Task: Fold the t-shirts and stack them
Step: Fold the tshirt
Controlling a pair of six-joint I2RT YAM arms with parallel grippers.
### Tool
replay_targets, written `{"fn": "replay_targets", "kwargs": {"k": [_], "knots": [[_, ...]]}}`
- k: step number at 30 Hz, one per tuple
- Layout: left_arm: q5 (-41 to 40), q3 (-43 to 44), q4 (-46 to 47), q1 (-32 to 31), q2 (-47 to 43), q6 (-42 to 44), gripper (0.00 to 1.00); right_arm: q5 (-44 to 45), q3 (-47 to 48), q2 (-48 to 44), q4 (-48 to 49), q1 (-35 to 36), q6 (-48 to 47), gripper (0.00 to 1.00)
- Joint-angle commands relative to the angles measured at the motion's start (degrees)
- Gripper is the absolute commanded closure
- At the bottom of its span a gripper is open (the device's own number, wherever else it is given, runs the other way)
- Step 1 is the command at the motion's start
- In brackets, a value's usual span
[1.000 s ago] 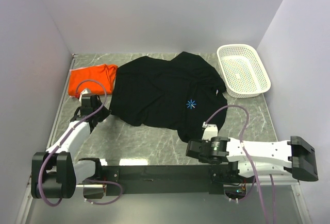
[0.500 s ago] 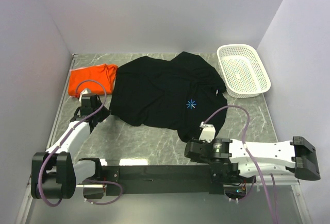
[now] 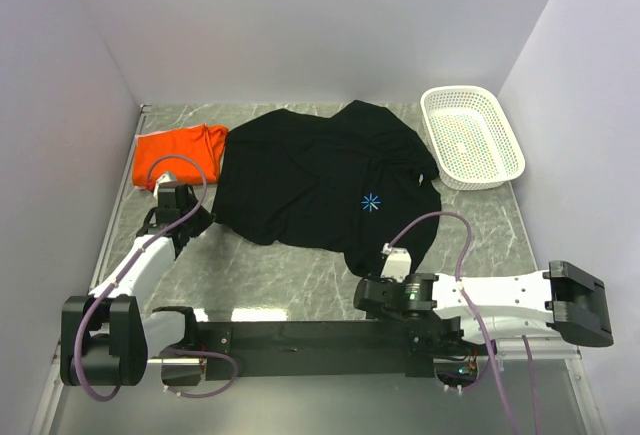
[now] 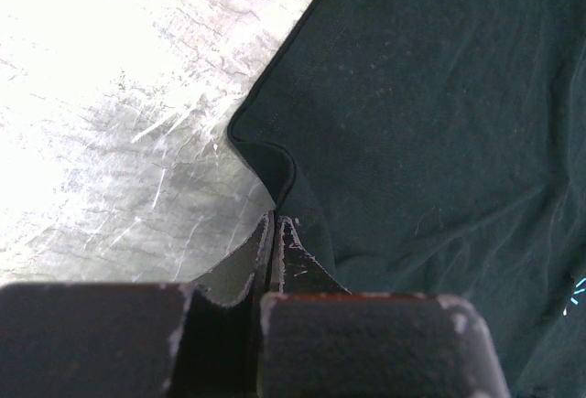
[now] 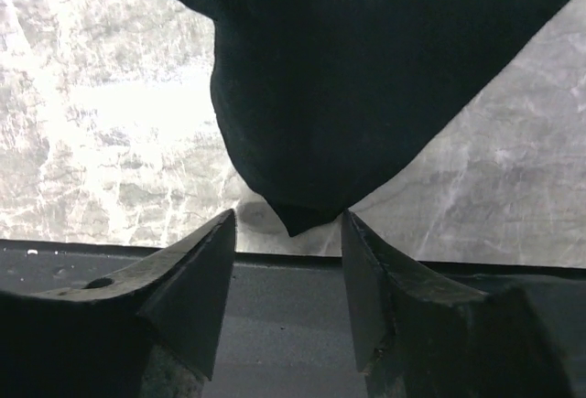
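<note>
black t-shirt is lying spread on the surface. left tool is clamping closed on its left hem; right tool is sitting open, shirt's near corner pointing in between its jaws.

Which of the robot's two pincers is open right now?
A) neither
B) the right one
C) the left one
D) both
B: the right pincer has its fingers spread apart, with a corner of the black shirt lying between them, while the left pincer is pinched shut on that shirt's edge.
</note>
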Motion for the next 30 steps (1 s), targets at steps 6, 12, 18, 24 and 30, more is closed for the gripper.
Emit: {"fn": "replay_targets", "kwargs": {"k": [6,12,18,24,30], "knots": [[0.8,0.9,0.6,0.2,-1.2,0.9,0.99,-1.6,-3.2,4.2,6.7,-1.4,-0.7,0.6],[0.8,0.9,0.3,0.2,-1.7,0.9,0.99,-1.5,-2.6,4.9,5.0,-1.3,-1.5,1.0],[0.8,2.5,-0.9,0.2,-2.9,0.9,0.99,2.0,3.7,-1.6,-4.3,-1.1,-2.5,1.0],[0.8,4.6,-3.8,0.3,-6.2,0.9,0.99,8.0,12.2,-9.8,-17.7,-1.2,-1.4,1.0],[1.6,6.4,-7.1,0.3,-10.0,0.9,0.99,9.6,15.4,-14.5,-26.2,-0.6,1.7,1.0]]}}
